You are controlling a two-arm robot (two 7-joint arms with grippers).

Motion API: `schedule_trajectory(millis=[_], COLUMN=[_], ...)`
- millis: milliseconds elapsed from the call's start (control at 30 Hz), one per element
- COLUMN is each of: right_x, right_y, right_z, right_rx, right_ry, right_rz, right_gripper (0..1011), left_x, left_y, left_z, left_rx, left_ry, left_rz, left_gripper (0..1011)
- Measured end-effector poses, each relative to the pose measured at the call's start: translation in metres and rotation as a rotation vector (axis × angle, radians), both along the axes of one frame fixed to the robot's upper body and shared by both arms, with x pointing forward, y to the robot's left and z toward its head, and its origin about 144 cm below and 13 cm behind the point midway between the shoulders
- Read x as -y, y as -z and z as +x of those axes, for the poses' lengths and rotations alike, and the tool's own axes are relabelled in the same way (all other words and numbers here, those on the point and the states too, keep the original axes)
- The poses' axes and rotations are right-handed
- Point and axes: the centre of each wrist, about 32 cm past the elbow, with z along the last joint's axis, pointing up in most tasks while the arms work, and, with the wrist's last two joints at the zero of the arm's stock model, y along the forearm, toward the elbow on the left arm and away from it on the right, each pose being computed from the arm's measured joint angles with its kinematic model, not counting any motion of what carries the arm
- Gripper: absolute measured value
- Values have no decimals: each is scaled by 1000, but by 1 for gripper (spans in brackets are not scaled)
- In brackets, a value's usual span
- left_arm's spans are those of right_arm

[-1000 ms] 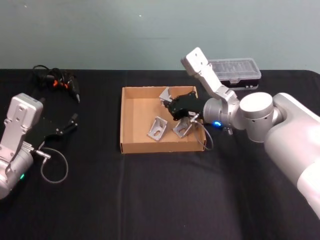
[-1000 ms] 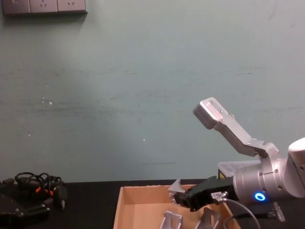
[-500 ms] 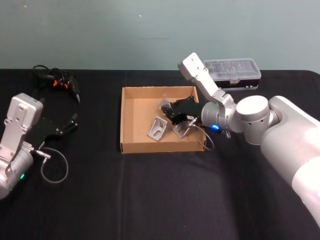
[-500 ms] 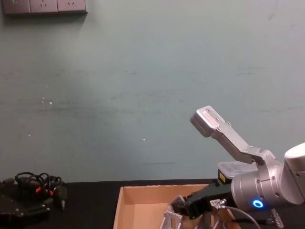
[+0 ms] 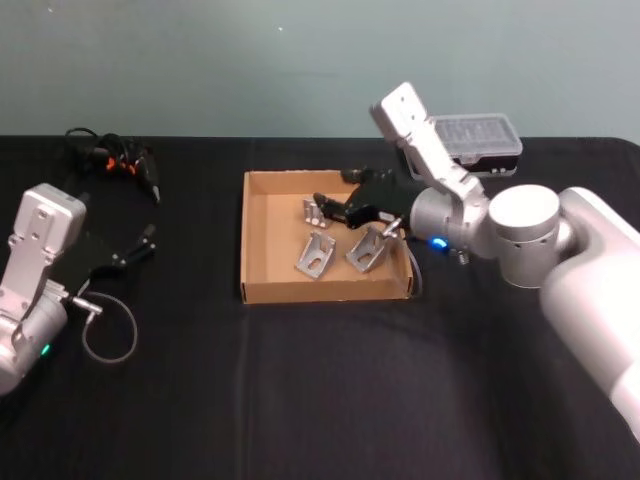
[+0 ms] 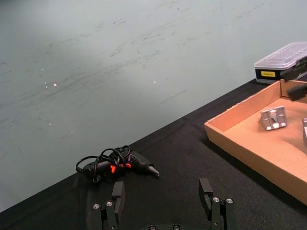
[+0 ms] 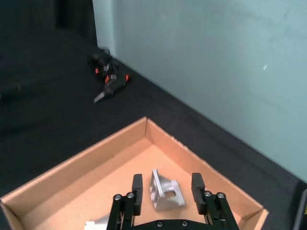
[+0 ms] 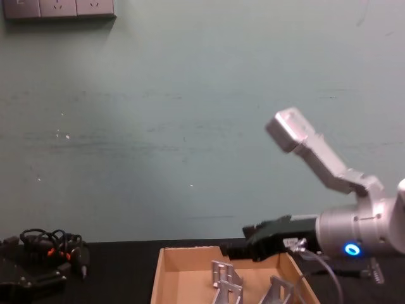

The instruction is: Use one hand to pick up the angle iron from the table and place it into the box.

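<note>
Head view. Right gripper (image 5: 330, 203) reaching over the far half of the box (image 5: 262, 290), black fingers parted, nothing between them. Angle iron (image 5: 316, 211) lying on the box floor just below and ahead of the fingertips: small silver-grey bracket, bent at a right angle, pale faces catching light. Two more brackets (image 5: 315, 256) nearer the front wall, side by side, behind and below the gripper. Box a shallow tan cardboard tray on the black table (image 5: 300, 400). Clear-lidded case (image 5: 470, 140) behind the right arm's forearm. Left gripper (image 5: 135, 247) parked well to the left of the box, low over the table, fingers spread, empty. Tangle of black cable and tool (image 5: 110, 160) beyond it.

Left wrist view. Left gripper (image 6: 164, 196) wide open, holding nothing. Box off to one side, one silver bracket (image 6: 273, 118) upright on its floor with a slotted face. Cabled tool (image 6: 117, 164) ahead of the fingertips.

Right wrist view. Right gripper (image 7: 166, 188) open, fingers (image 7: 137, 188) either side of the angle iron (image 7: 165, 195) but clear of it; bracket seated on cardboard near the far corner, ribbed grey metal with a hole in one face.

Chest view. Right gripper (image 8: 243, 244) just above the box's far rim. Three upright brackets (image 8: 226, 283) below it.
</note>
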Motion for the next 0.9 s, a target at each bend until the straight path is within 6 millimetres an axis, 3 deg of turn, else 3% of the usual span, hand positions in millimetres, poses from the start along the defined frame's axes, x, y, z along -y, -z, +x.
schedule_trajectory(millis=[233, 333, 500, 667, 900], right_x=[11, 21, 35, 53, 66], right_y=[-12, -14, -12, -6, 0], right_z=[-30, -52, -77, -99, -115], right_rx=[72, 102, 131, 156, 165], right_ry=[26, 46, 81, 136, 177], right_rz=[50, 78, 106, 140, 169], right_gripper=[809, 915, 1004, 1004, 1004], left_x=[0, 0, 0, 0, 0], left_y=[0, 0, 0, 0, 0], left_z=[0, 0, 0, 0, 0], left_rx=[0, 0, 0, 0, 0], left_ry=[0, 0, 0, 0, 0], left_rz=[0, 0, 0, 0, 0], left_gripper=[1011, 1011, 1011, 1011, 1011])
